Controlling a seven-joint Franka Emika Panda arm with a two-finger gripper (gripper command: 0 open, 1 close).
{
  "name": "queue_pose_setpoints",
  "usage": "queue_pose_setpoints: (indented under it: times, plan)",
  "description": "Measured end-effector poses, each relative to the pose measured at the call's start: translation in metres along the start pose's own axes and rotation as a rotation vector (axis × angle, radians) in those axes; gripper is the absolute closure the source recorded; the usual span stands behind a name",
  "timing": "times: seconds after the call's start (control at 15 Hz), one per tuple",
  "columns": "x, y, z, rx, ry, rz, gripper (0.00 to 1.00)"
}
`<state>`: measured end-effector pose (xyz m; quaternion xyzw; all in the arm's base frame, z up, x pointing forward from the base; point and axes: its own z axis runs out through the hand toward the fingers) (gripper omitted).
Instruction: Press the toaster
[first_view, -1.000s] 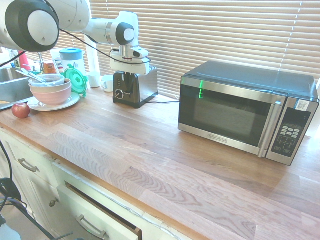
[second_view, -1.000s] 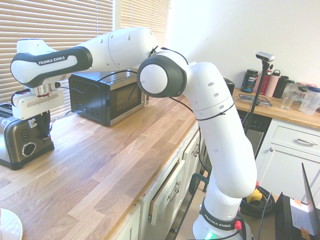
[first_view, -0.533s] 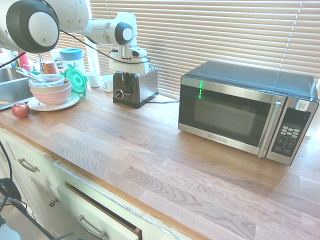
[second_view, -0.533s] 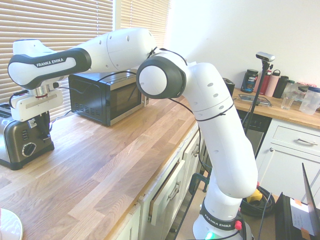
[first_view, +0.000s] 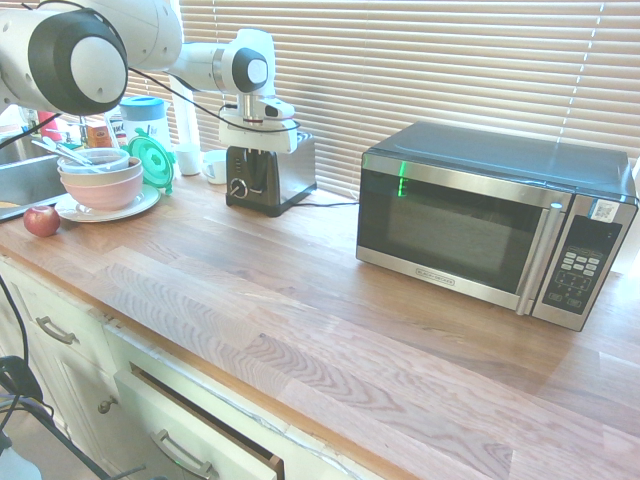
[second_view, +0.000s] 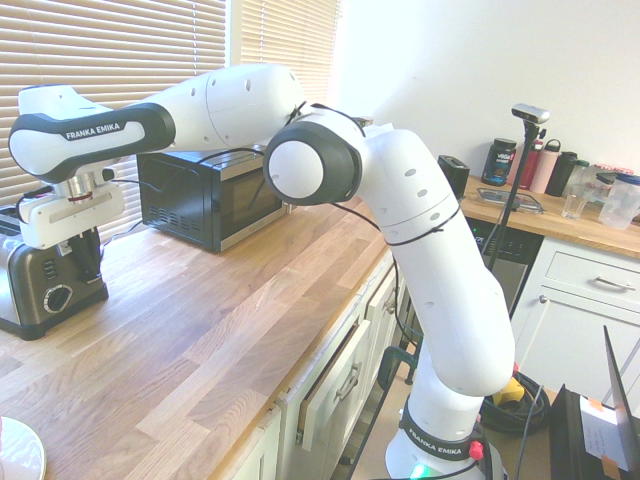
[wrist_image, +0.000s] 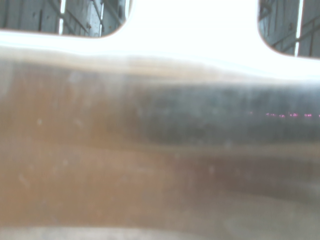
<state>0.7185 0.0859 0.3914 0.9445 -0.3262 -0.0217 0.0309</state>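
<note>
The toaster (first_view: 290, 168), a small box with steel sides and a black end panel with a round knob, stands at the back of the wooden counter below the blinds. In the second exterior view the toaster (second_view: 30, 285) sits at the far left. My gripper (first_view: 255, 163) points straight down against the top of that end panel, above the knob. Its dark fingers (second_view: 88, 255) are shut and hold nothing. Whether they touch the lever is hidden by the black panel. The wrist view is only a close blur of a shiny surface.
A steel-and-black microwave (first_view: 490, 225) stands to the right of the toaster. Stacked bowls on a plate (first_view: 100, 180), a red apple (first_view: 41, 220), cups and a sink (first_view: 25, 170) are to its left. A drawer (first_view: 200, 425) below the counter's front edge stands slightly open.
The hand has come down a little at the toaster's end panel and tilted slightly. The arm's elbow has shifted. The fingers stay shut.
</note>
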Motion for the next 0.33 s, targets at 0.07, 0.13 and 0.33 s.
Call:
queue_pose_setpoints:
  times: [0.07, 0.13, 0.33]
  plan:
    - [0.0, 0.0, 0.0, 0.0, 0.0, 0.0, 1.0]
    - [0.0, 0.0, 0.0, 0.0, 0.0, 0.0, 1.0]
    - [0.0, 0.0, 0.0, 0.0, 0.0, 0.0, 0.0]
